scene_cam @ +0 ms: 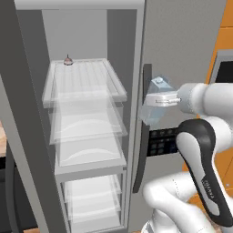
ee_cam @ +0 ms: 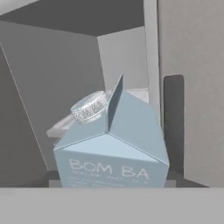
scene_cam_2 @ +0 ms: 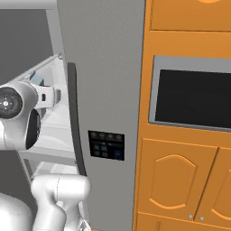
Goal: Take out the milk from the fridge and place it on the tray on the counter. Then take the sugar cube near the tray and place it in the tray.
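So we're mid-way through step one, I'd say: the milk [scene_cam: 157,102] is out of the fridge [scene_cam: 86,118] and hanging in the air in front of the shut right-hand door, right by the long dark handle [scene_cam: 143,132], at about 3 o'clock from the shelves in the left base view. The gripper [scene_cam: 154,101] has the carton clamped between fairly wide-set jaws, holding it by the body.

Next move, as I see it: swing round to the counter and the tray, neither of which is visible from here, so the base probably has to turn or drive. Keep the carton upright-ish and clear of that handle on the way.

Looks-wise: the carton is pale blue-grey, smooth, with a crisp gabled top, a ribbed clear cap and faint white lettering. The shelves are frosted, see-through plastic with raised rims. A tiny reddish-topped thing [scene_cam: 68,60] sits at the back of the top shelf, around 11 o'clock.
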{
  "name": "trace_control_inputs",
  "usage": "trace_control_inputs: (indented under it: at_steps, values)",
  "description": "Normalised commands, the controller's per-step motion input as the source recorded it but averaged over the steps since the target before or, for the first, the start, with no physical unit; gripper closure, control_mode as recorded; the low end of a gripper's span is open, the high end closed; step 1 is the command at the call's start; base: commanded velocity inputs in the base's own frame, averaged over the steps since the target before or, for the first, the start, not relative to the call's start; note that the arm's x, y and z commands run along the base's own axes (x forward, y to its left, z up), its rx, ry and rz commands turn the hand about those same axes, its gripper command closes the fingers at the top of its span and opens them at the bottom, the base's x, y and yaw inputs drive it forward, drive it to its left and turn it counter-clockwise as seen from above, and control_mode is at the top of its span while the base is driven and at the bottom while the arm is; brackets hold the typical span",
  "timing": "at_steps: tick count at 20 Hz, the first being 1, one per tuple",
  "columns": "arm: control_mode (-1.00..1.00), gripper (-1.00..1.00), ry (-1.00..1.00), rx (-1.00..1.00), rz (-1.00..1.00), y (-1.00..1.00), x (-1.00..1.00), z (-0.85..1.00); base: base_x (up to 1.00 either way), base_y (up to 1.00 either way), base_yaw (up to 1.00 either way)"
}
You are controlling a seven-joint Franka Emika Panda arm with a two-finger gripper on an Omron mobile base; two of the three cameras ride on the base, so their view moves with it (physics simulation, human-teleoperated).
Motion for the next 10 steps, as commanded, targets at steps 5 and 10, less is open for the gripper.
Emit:
trace_control_inputs:
  at_steps: [5,10]
  values:
    - [-1.0,1.0,-0.04,-0.12,-0.1,-0.21,-0.53,0.17,0.0,0.0,0.0]
    - [-1.0,1.0,-0.11,-0.01,-0.27,-0.23,-0.37,0.26,0.0,0.0,0.0]
